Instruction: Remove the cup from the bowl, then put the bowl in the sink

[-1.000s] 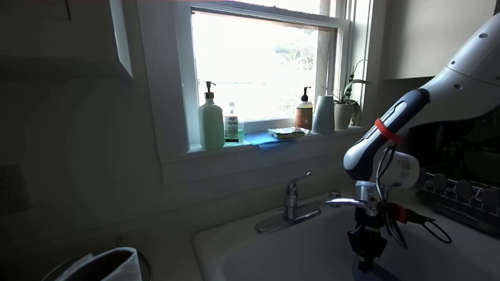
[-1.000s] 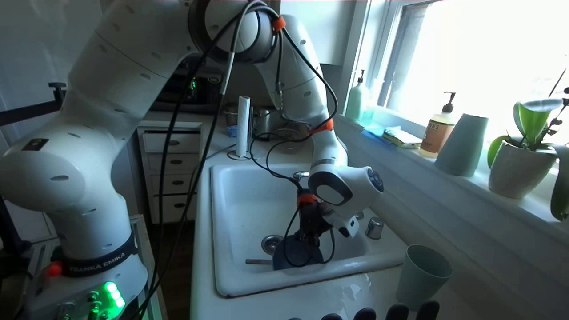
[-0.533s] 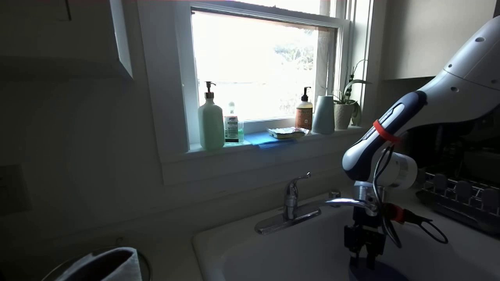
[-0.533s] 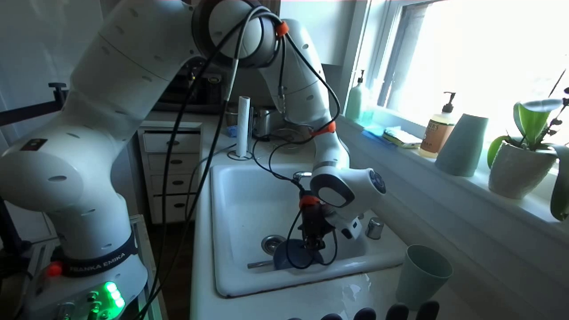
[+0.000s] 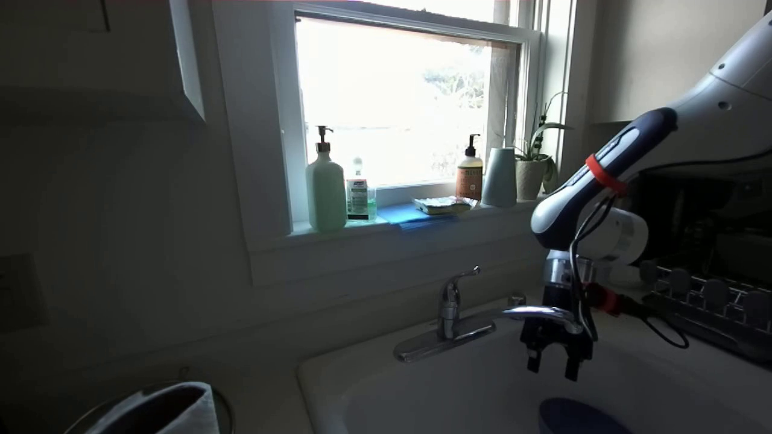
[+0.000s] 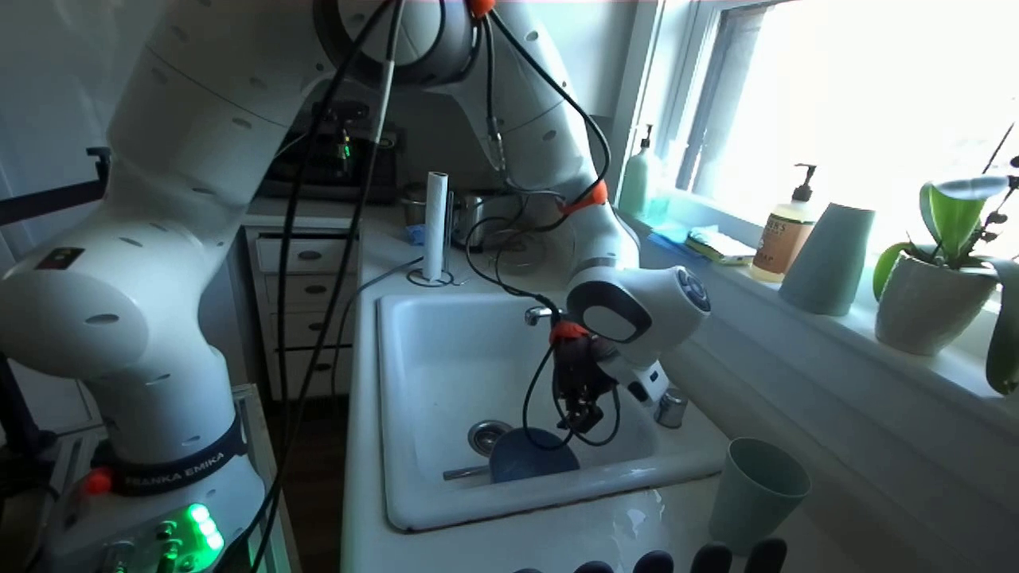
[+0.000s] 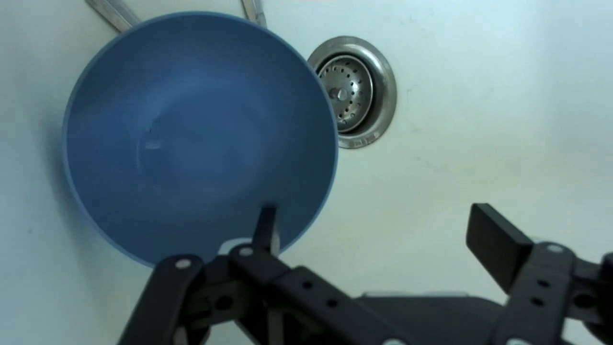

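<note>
Starting at the left in an exterior view, we see the arm's white base (image 6: 163,426) with three green lights (image 6: 205,527) lit, then a stack of drawers (image 6: 309,256) below the counter (image 6: 462,551). A paper roll (image 6: 435,227) stands upright on the counter, just past the far edge of the white sink (image 6: 434,374). Inside the sink we see the drain (image 6: 487,437), and just beside it the blue bowl (image 6: 521,463). The wrist view takes us down into the bowl's inside and shows two metal strips (image 7: 115,14) poking out past its rim. Next in line are the fingers (image 7: 498,247), spread well apart above the sink; in an exterior view we find the fingertips (image 5: 572,367) higher than the bowl and apart from it. In the wrist view, one finger overlaps the bowl's edge and the other lies over bare sink floor. Farther right, the pale green cup (image 6: 752,505) stands upright on the counter, near a corner of the sink. On the sill (image 6: 860,320) beyond it, we see a soap bottle (image 6: 784,235) with an orange label, then an upturned cup (image 6: 828,259) of similar shade, then a potted plant (image 6: 927,298).
</note>
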Robot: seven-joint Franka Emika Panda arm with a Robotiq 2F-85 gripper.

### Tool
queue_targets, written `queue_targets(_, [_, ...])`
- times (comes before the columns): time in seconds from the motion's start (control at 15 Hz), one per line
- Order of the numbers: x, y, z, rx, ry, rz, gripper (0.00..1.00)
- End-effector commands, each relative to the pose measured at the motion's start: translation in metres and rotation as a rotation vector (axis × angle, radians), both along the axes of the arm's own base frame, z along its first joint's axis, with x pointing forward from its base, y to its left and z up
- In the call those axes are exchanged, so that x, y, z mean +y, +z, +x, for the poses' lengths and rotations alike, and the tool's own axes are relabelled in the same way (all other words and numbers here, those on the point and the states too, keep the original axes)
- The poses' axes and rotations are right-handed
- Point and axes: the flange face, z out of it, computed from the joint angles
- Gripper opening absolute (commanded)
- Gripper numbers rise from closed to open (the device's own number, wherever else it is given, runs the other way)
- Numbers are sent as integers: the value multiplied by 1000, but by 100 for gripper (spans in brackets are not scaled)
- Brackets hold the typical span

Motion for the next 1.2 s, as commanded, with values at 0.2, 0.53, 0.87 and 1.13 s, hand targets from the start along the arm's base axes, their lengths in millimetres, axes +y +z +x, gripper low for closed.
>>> queue_targets(0.2, [-23, 98, -24, 74, 4, -80, 100])
queue_targets(0.53, [-42, 177, -56, 83, 48, -194, 100])
queue_targets(0.87, [-53, 244, -78, -29, 64, -259, 100])
queue_targets(1.13, [-57, 262, -77, -29, 56, -226, 100])
